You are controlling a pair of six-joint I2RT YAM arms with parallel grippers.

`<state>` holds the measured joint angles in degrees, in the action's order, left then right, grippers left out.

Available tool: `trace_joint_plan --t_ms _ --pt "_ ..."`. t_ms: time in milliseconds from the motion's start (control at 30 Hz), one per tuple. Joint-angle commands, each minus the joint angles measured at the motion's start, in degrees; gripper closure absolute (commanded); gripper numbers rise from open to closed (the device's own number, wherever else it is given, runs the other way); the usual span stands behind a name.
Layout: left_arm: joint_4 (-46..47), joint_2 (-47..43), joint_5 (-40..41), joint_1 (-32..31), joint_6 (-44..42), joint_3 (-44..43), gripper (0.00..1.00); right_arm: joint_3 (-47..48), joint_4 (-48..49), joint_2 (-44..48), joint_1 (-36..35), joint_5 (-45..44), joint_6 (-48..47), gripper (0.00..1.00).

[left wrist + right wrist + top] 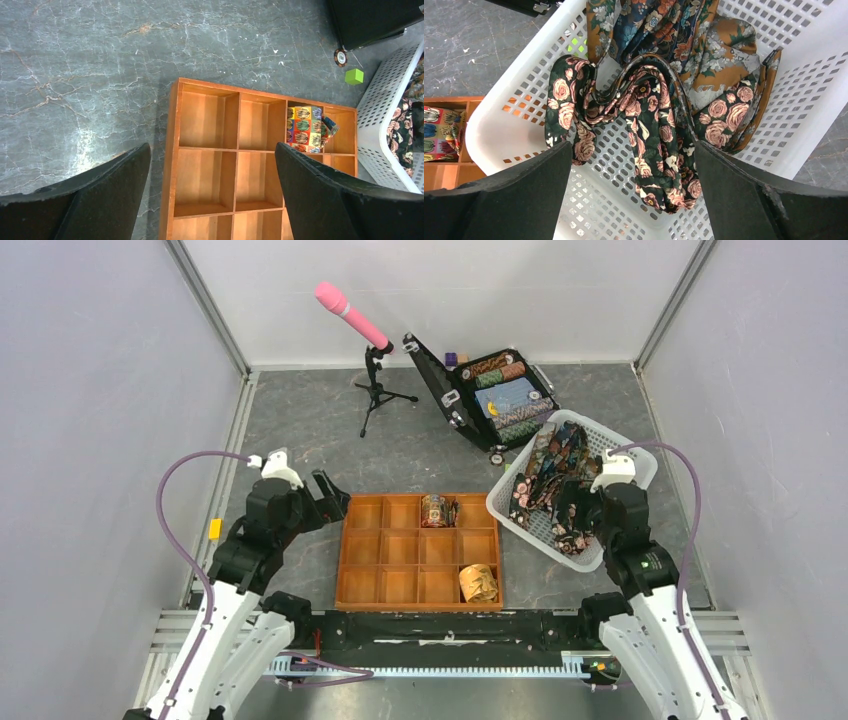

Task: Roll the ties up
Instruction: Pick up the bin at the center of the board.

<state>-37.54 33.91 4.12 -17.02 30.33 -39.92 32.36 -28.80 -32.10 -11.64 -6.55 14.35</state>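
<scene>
Ties (649, 115) to lift from white basket (524, 95) on the right, hence hovering there with right gripper (634, 150) spread wide (left gripper (212, 147) equally wide over wooden tray (170, 150)).

The ties (651, 120) are cloth, the basket (491, 137) plastic.

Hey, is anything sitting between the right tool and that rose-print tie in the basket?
Nothing visible. The right tool hangs open directly over the rose-print tie, which lies uncovered in the white basket, with no other object between them.
</scene>
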Motion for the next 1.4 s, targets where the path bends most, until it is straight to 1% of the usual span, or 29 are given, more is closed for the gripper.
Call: trace_joint_plan --t_ms 0,67,233,333,400,500,533,633,733,833,933,1133,1167,1200,1300,1367 --pt "3.2 0.5 1.8 -0.1 -0.3 0.9 0.0 -1.2 1.2 1.2 -0.1 -1.7 2.5 0.02" --pt "3.9 1.0 2.7 -0.1 0.1 1.4 0.0 -1.0 -0.1 0.2 -0.1 -2.4 4.2 0.02" --pt "6.1 4.0 3.3 -0.1 -0.5 0.8 0.0 1.0 -3.1 -7.2 0.0 -0.8 7.9 0.02" --pt "7.2 5.1 3.0 -0.1 -1.8 1.2 0.0 3.6 -4.1 -10.3 1.3 -2.8 9.2 0.02" --pt "7.2 5.8 2.9 -0.1 -2.2 1.4 0.0 6.0 -5.4 -11.7 3.8 -4.2 8.8 0.02" --pt "8.4 6.3 1.0 -0.1 -2.7 1.9 0.0 8.7 -7.3 -13.4 10.8 -4.3 6.5 0.02" --pt "8.6 6.4 0.3 -0.1 -2.7 1.9 0.0 9.3 -7.8 -13.9 14.1 -4.2 5.4 0.02" --pt "8.8 6.6 -2.5 -0.1 -3.3 1.9 0.0 10.1 -8.4 -14.7 20.2 -3.8 3.0 0.02" --pt "8.9 6.4 -2.5 -0.1 -3.3 1.9 0.0 9.2 -8.0 -14.7 25.2 -4.3 2.3 0.02" --pt "9.0 5.9 -3.0 -0.1 -3.4 2.1 0.0 7.9 -7.2 -14.2 27.0 -6.0 3.2 0.02" --pt "9.4 5.7 -3.8 -0.1 -3.4 2.4 0.0 5.2 -5.0 -13.3 28.1 -5.4 4.5 0.02" --pt "9.4 5.9 -3.9 -0.1 -3.4 2.5 0.0 -0.9 -0.1 -14.9 28.6 -1.2 6.7 0.02" --pt "9.3 5.9 -3.9 -0.1 -3.4 2.5 0.0 -1.8 0.8 -15.4 28.7 -0.5 6.8 0.0" --pt "9.2 5.8 -3.9 -0.1 -3.4 2.4 0.0 -2.5 1.6 -15.8 28.9 0.3 6.9 0.01" --pt "9.1 5.6 -3.4 -0.1 -3.6 2.5 0.0 -4.2 3.7 -16.7 29.2 1.7 7.3 0.08" --pt "9.0 5.7 -3.2 -0.1 -3.6 2.5 0.0 -5.1 4.9 -16.5 29.5 1.7 7.5 0.15"
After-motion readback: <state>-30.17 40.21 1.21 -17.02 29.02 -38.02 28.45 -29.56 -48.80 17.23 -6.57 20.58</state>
